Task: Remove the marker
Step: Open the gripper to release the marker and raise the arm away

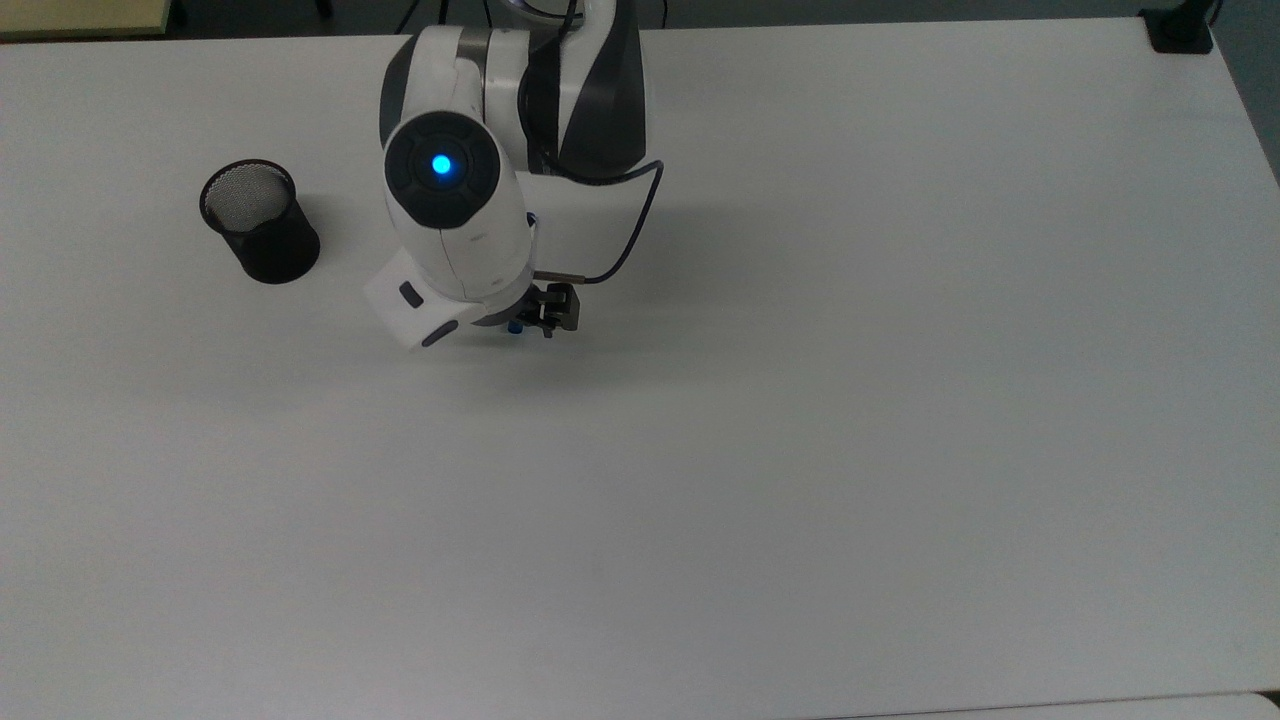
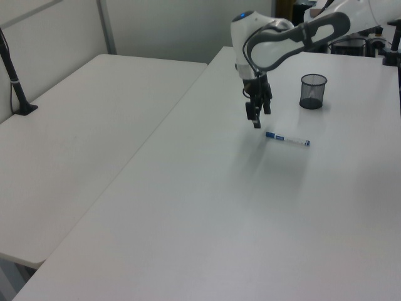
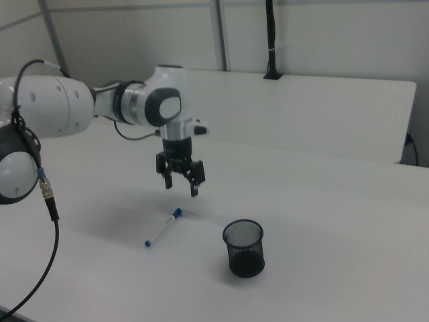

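Note:
The marker lies flat on the white table, white barrel with a blue cap. In the right view the marker rests left of the black mesh cup, apart from it. My gripper hangs open just above the marker's capped end, holding nothing. From the left view the gripper is up and to the left of the marker, with the cup further back. In the top view the arm covers most of the marker; a blue bit of the marker peeks out beside the gripper. The cup stands empty.
A second white table adjoins on the left view's left, with a black clamped post. A black clamp sits at the top view's top right corner. A cable loops off the wrist.

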Motion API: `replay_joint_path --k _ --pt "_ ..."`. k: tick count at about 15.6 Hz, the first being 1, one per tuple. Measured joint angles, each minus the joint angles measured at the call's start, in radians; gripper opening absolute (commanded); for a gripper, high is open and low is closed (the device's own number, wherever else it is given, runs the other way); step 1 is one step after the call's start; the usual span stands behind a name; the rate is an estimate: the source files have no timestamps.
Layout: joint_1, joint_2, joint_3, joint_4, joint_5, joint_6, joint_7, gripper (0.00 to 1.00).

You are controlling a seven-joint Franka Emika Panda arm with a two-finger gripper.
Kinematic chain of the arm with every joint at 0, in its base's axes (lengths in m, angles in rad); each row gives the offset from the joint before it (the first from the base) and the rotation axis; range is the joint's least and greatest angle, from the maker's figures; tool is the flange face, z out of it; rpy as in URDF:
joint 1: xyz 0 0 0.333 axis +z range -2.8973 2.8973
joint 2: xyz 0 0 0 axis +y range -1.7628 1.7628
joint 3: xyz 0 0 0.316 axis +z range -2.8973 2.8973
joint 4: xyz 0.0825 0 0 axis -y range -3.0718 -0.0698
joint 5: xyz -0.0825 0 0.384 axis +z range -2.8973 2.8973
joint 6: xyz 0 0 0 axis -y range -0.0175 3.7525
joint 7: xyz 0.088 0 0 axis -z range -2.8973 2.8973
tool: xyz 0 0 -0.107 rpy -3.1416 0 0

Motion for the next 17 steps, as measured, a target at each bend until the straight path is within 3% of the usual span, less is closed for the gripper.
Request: replay_joint_path --k 5,11,17 --pt "-0.028 -0.195 -0.008 -0.021 -0.001 -0.008 0.025 1.0" --pt "-0.062 -0.484 -0.009 -0.181 -0.03 -0.117 0.025 1.0" --pt "-0.062 -0.536 -0.02 -0.211 -0.031 -0.153 0.023 1.0"
